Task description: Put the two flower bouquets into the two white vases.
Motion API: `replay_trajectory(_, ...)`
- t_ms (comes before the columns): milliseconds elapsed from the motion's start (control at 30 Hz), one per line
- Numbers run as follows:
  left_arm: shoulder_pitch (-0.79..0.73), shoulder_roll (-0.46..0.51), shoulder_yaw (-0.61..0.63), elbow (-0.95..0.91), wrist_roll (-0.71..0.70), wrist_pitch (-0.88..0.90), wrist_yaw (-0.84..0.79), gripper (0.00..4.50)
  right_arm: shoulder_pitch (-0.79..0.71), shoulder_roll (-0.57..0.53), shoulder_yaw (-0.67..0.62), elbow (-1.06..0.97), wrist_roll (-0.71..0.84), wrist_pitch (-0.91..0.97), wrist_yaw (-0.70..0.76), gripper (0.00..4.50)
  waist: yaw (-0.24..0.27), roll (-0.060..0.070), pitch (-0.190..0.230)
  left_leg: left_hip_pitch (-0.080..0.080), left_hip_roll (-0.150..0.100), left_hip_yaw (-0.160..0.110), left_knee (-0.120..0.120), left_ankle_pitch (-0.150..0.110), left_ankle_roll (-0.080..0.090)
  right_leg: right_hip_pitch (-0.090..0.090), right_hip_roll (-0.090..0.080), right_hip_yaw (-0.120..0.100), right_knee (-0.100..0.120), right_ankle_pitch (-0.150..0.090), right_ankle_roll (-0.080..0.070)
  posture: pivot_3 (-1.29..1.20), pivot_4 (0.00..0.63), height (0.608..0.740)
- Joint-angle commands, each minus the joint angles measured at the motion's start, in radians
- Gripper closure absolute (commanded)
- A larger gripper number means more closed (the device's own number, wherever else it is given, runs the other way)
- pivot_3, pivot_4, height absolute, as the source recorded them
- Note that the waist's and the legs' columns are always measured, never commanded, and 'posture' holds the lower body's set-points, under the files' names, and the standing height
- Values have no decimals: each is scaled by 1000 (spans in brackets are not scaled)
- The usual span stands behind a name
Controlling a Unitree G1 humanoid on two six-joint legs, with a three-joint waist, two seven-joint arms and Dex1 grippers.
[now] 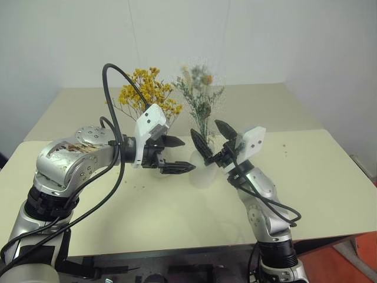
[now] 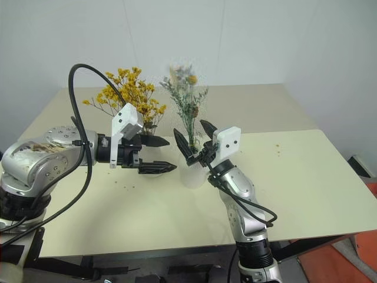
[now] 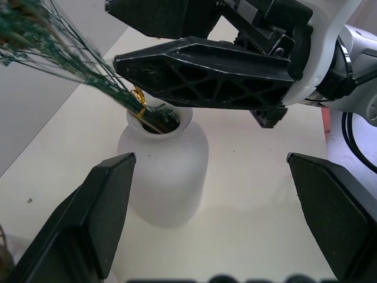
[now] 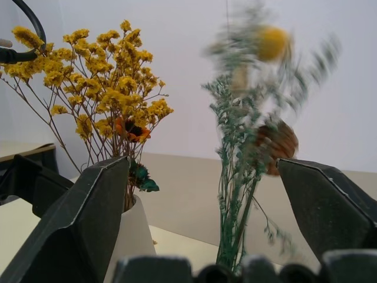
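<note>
Left wrist view: green sprigs (image 3: pixel 88 73) sit in the short vase (image 3: pixel 168 171); both end effectors, left (image 1: pixel 177 154) and right (image 1: pixel 213 140), gape wide, flanking it, apparently to let go.

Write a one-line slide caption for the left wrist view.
Grey-green bouquet stands in the short white vase, framed by the open left gripper, with the open right gripper just above.

The middle of the desk (image 1: pixel 330 177) is crowded. The rounded vase (image 3: pixel 168 171) with the grey-green bouquet (image 1: pixel 200 97) stands between the left hand (image 1: pixel 177 154) and the right hand (image 1: pixel 213 140), both spread wide. The yellow bouquet (image 1: pixel 147 91) blocks access behind the left hand. Desk surface right of the right hand offers free passage.
</note>
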Motion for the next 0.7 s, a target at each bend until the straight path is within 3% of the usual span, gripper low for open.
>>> replay_trajectory(33,-28,7,20,-13,10,-24,-10,0,9,0,-1,-27,-1,-31,-2,35,0,0,0,0,0,0,0,0,0,0,0,0,0,0,0,0,150,740)
replay_trajectory(233,-29,4,20,-12,15,-24,-14,0,18,-16,1,-46,10,7,3,35,0,0,0,0,0,0,0,0,0,0,0,0,0,0,0,0,150,740)
replay_trajectory(700,-26,0,24,-26,17,-17,-10,0,-176,-100,-89,-141,200,466,-81,35,1,0,0,0,0,0,0,0,0,0,0,0,0,0,0,0,150,740)
